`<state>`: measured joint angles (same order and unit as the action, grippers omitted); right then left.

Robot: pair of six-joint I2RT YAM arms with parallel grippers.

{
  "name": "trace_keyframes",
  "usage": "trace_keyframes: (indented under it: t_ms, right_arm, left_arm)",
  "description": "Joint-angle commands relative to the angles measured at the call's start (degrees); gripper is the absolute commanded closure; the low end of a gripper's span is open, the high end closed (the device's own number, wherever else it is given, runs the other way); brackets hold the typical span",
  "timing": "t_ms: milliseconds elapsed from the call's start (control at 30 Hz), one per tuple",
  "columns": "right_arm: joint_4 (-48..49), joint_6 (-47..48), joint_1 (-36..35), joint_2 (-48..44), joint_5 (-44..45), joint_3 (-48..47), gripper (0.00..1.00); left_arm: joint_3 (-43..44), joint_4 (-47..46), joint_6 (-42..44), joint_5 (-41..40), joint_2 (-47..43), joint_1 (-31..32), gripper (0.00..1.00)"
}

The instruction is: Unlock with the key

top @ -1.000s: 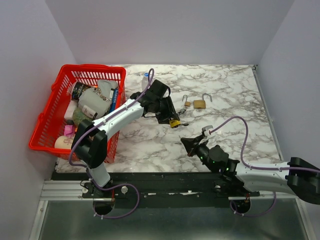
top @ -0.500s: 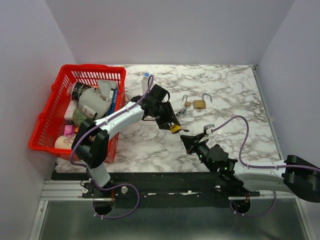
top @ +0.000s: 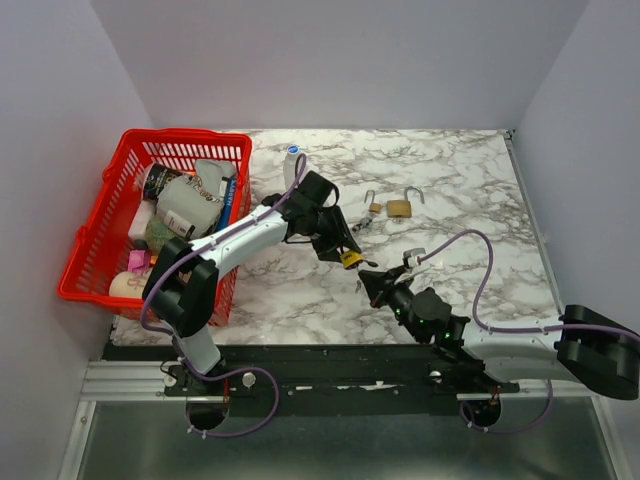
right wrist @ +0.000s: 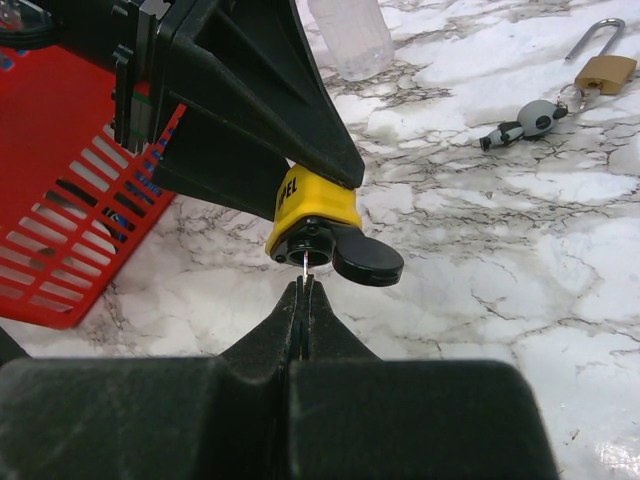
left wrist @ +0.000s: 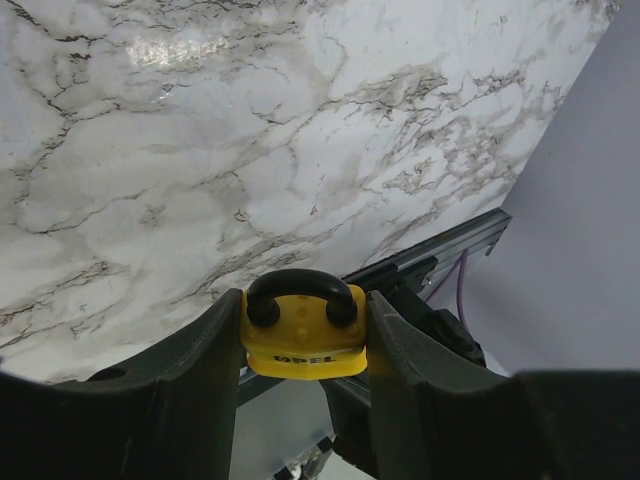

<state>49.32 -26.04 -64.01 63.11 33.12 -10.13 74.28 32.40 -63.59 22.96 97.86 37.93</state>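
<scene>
While the left tool pinches a yellow block padlock with a black shackle by its narrow sides, clear of the marble worktop, the keyway end points toward 5 o'clock in the top view. The padlock hangs over mid-worktop, shackle seated, so locked by the look of it. Its black round keyway cover is swung aside.

The right tool sits just at 5 o'clock of the padlock, fingers pressed together on what appears to be a thin silver key, seen edge-on, tip at the keyway mouth.

Step in hand, as judged: insertion, key barely entered or only touching. Next move calls for a straight push along the keyway axis, then a wrist turn. The left grip must resist the twist.

A brass padlock with open shackle lies at 1 o'clock, apart.
</scene>
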Motion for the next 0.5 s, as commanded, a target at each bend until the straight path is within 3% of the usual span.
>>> trace_keyframes:
  t_ms: [0, 467]
  right_arm:
    - [4.2, -2.3, 1.0, -0.1, 0.8, -0.7, 0.99]
    - [5.2, -6.3, 4.5, 2.3, -3.9, -0.2, 0.99]
  left_arm:
    - [-0.6, -1.5, -1.3, 2.7, -2.8, 0.0, 1.0]
    - [-1.1, -2.2, -1.6, 3.3, -3.1, 0.1, 1.0]
